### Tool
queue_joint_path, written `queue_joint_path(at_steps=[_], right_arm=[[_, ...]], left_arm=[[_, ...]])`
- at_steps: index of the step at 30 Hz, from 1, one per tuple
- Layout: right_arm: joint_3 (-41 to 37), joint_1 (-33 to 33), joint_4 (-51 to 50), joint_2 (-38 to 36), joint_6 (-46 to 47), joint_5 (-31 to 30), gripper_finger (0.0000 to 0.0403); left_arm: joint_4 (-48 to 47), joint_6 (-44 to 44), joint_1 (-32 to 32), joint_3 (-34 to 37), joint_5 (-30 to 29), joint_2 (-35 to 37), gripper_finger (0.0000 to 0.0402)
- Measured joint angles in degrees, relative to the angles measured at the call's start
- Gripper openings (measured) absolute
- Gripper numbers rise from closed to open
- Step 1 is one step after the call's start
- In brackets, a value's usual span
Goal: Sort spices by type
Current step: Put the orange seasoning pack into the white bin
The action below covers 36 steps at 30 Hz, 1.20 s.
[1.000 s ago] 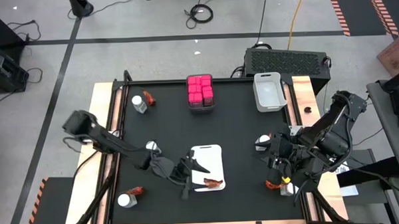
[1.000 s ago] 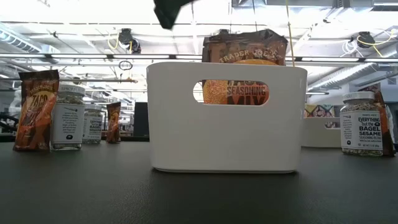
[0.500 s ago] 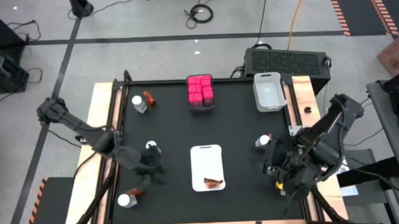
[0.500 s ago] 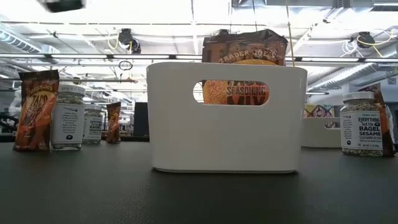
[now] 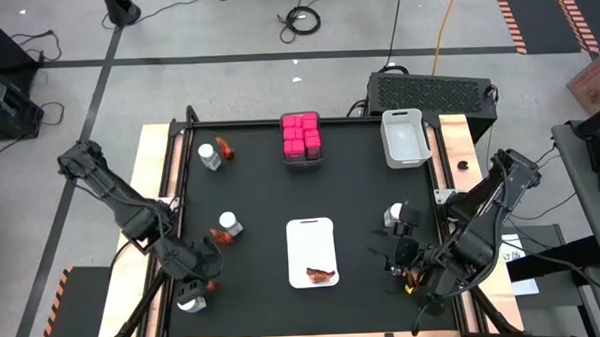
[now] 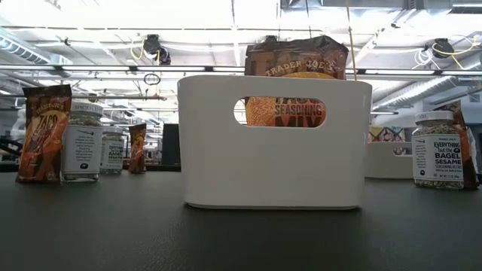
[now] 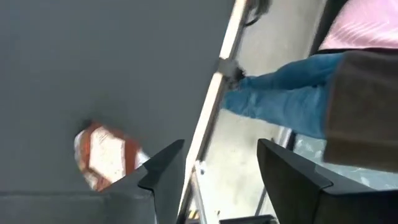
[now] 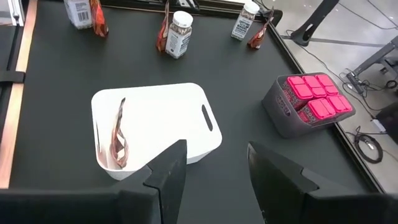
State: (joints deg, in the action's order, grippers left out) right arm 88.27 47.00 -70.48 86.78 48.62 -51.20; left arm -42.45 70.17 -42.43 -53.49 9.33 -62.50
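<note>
black table (image 5: 261, 190), packet (image 5: 321, 276) lying crosswise

Count on worktop (image 5: 261, 190):
- Jars (image 5: 230, 224), clear with white caps: 5.
- Red-orange packets (image 5: 220, 235): 6, with 1 of them lying in the tray.
- Pink boxes (image 5: 301, 133): 1 packed block, 2 across; total too tight to count.
- White tray (image 5: 310, 238): 1.
- Grey bins (image 5: 404, 137): 2.
</note>
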Motion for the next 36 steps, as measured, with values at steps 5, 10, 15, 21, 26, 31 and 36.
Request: queue_joint_path(at_steps=[5, 10, 15, 21, 26, 31, 36], right_arm=[[0.0, 0.0, 0.0, 0.0, -0.7, 0.0, 0.0164], [0.0, 0.0, 0.0, 0.0, -1.1, 0.0, 0.0164], [0.0, 0.0, 0.0, 0.0, -1.3, 0.0, 0.0164], [0.0, 0.0, 0.0, 0.0, -1.6, 0.0, 0.0164], [0.0, 0.0, -0.1, 0.0, -1.5, 0.0, 0.0164], [0.0, 0.0, 0.0, 0.0, -1.5, 0.0, 0.0164], [0.0, 0.0, 0.0, 0.0, -1.3, 0.0, 0.0164]], left_arm=[[-2.2, 0.0, -2.4, 0.0, -1.0, -0.5, 0.0198], [-2.7, -1.3, -4.2, 0.0, -1.2, -2.9, 0.0198], [-5.4, -3.7, -5.0, 0.0, -2.7, -6.0, 0.0198], [-5.7, -7.4, -5.0, 0.0, -3.1, -8.8, 0.0198], [-8.9, -8.0, -5.0, 0.0, -2.7, -10.2, 0.0198], [-11.0, -7.6, -5.0, 0.0, -2.3, -10.4, 0.0196], [-11.0, -7.5, -5.0, 0.0, -1.9, -10.4, 0.0148]])
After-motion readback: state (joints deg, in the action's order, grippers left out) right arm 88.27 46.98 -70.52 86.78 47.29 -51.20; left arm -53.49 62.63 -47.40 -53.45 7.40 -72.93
